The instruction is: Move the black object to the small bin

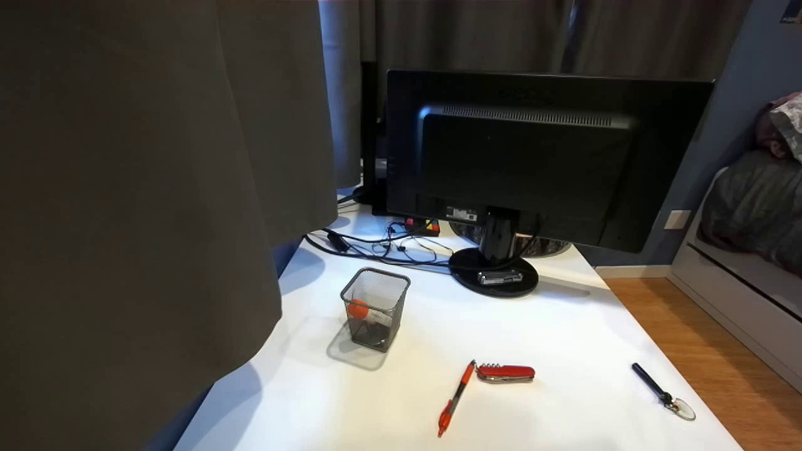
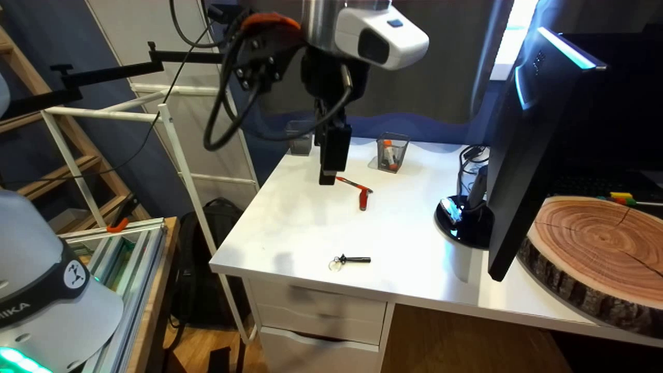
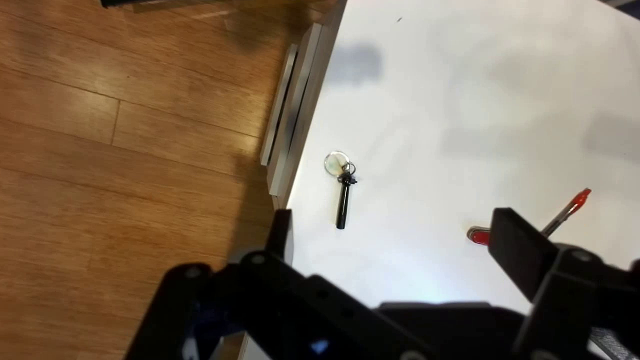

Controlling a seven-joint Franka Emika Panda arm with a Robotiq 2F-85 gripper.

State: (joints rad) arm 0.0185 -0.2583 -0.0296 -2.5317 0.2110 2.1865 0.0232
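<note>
- White desk (image 1: 564, 326) with a dark curtain (image 1: 156, 188) hanging along one edge and drawers (image 2: 321, 311) under the opposite edge; a black monitor (image 1: 532, 169) stands on it
- Black keychain rod (image 3: 344, 195), the thing to move, lies near the drawer-side edge and roughly along it, its clear round fob (image 3: 336, 164) toward the corner nearest the robot base (image 2: 57, 305)
- Gripper (image 3: 392, 214) hangs above the desk, fingers (image 3: 520, 249) wide apart with nothing between them, so the step in hand looks like the reach before the grasp
- Those fingers seem to face across the rod, so little wrist turn should be needed: centre over the bare shaft, then come straight down
- Pinch mid-shaft, away from the fob end, which would likely swing; go low because the shaft is thin, without pressing into the desk
- Avoid nudging it toward the drawer-side edge, where it could roll off
- Mesh pen cup (image 1: 393, 316) near the curtain-side edge is probably the bin meant; another mesh cup (image 2: 300, 149) shows by a corner, behind the gripper, in an exterior view, so settle that first
- Lift above rim height before passing the red pocketknife (image 1: 506, 373) and red pen (image 1: 455, 401)
</note>
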